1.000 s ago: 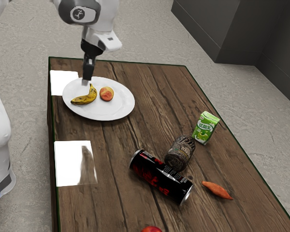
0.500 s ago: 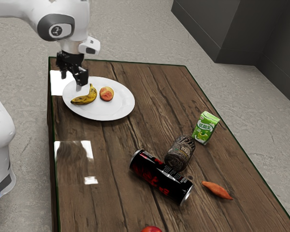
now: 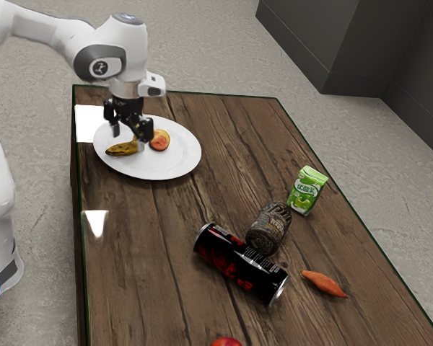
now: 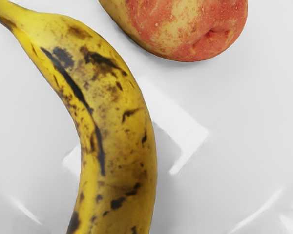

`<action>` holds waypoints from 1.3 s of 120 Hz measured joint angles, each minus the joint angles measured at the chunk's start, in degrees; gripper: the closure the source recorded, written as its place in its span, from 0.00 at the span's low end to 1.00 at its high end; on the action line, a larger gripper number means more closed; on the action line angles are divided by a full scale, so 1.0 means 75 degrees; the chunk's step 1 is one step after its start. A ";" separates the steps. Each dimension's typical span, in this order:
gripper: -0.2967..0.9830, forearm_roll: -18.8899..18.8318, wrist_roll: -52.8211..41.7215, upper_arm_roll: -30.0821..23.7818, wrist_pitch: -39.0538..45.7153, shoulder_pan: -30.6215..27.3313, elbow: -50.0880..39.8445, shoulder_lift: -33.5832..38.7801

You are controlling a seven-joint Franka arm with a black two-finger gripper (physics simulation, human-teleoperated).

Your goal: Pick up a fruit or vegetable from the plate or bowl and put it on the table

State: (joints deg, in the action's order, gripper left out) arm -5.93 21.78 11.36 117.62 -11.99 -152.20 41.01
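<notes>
Two fruits lay on the white plate (image 3: 169, 164): a spotted yellow banana (image 3: 121, 149) and, just beside it, a red-and-yellow peach (image 3: 159, 140). The gripper (image 3: 128, 139) was low over the banana, its fingers spread apart with nothing clamped between them. So the task seemed to stand at the approach: the hand was over the plate, but the grasp, the lift, the carry and the release onto the wooden table (image 3: 162, 223) were all left to do. The banana looked the likelier pick, judging by where the hand hung – either fruit would have met the wording. A sweet potato (image 3: 323, 283) already lay on the table, well apart from the plate, but that did not count as the move asked for. What seemed called for next was a short descent astride the banana, then a firm close – with care not to nudge the peach.
</notes>
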 joint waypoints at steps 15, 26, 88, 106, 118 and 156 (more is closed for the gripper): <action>0.26 -0.0242 0.0252 0.0176 0.0199 0.0133 0.0010 -0.0286; 0.26 -0.0357 0.0405 0.0231 0.0301 0.0066 0.0012 -0.0493; 0.27 -0.0565 0.0949 0.0409 0.0874 0.0051 0.0082 -0.1034; 0.27 -0.0568 0.1037 0.0429 0.0923 0.0051 0.0080 -0.1101; 0.29 -0.0569 0.1086 0.0541 0.0941 0.0054 0.0076 -0.1109; 0.38 -0.0571 0.1204 0.0583 0.0962 0.0076 0.0065 -0.1182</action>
State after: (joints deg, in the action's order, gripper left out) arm -10.21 30.82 15.73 124.83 -11.43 -151.71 32.15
